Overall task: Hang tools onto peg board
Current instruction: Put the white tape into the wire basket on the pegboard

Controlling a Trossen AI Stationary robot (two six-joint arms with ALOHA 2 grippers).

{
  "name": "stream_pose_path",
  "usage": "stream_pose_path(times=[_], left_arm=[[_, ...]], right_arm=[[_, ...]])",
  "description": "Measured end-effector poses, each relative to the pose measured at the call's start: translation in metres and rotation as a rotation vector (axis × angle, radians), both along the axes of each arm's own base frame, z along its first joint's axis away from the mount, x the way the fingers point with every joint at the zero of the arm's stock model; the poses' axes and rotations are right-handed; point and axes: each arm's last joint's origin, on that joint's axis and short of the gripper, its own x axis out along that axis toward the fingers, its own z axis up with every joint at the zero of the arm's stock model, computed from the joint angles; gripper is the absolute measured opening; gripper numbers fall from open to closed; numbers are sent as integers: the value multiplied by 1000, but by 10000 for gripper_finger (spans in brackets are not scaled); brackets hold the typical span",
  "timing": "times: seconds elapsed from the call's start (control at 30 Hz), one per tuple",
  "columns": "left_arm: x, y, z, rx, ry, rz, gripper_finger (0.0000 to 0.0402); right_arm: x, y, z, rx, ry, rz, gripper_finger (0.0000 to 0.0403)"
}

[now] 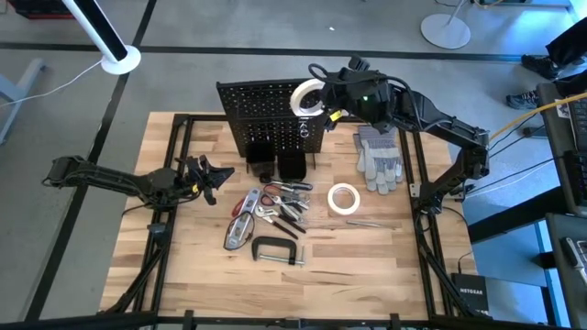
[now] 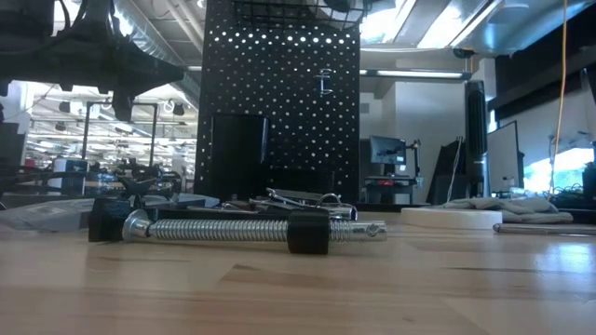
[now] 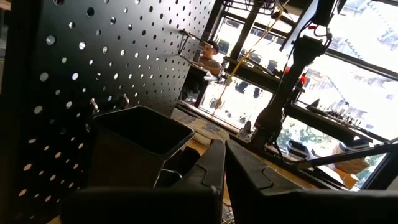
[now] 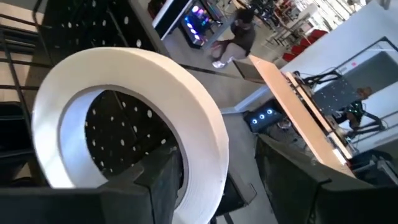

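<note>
The black peg board [image 1: 271, 115] stands upright at the table's far middle, with two small black bins [image 1: 275, 165] at its foot. My right gripper [image 1: 319, 101] is up at the board's top right corner, part open around a white tape roll's ring wall. My left gripper [image 1: 216, 174] hovers shut and empty just left of the bins. On the table in front of the board lie a second white tape roll [image 1: 344, 198], red- and black-handled pliers [image 1: 284, 203], a red utility knife [image 1: 244, 205], a black C-clamp [image 1: 275, 249] and a thin silver tool [image 1: 371, 223]. My right gripper is open around the tape roll's ring wall [image 4: 193, 162], with one finger [image 4: 155, 186] inside the hole and the other finger [image 4: 292, 180] outside. The roll stands on edge, lifted clear of the table, beside the peg board's upper part.
Grey work gloves [image 1: 379, 156] lie right of the board. The black table frame rails [image 1: 174, 183] run along both sides. In the low view the C-clamp's screw [image 2: 233, 228] lies across the foreground. Bare wood shows at the near left [image 1: 183, 266].
</note>
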Motion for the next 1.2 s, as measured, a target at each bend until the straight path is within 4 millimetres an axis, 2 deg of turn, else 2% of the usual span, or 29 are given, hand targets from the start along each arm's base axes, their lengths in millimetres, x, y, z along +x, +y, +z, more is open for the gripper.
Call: stream_pose_path(times=[0.2, 0.4, 0.67, 1.0, 1.2], left_arm=[[0, 0, 0, 7, 3, 0, 1], [0, 0, 0, 2, 1, 0, 1], [0, 0, 0, -2, -3, 0, 1], [0, 0, 1, -7, -8, -1, 1], [0, 0, 0, -8, -8, -1, 1]], right_arm=[[-1, 2, 8, -26, -26, 64, 202], [-21, 6, 27, 56, -50, 59, 202], [-19, 7, 16, 177, -25, 63, 202], [-18, 4, 22, 86, -66, -46, 202], [-18, 4, 19, 101, -51, -38, 202]])
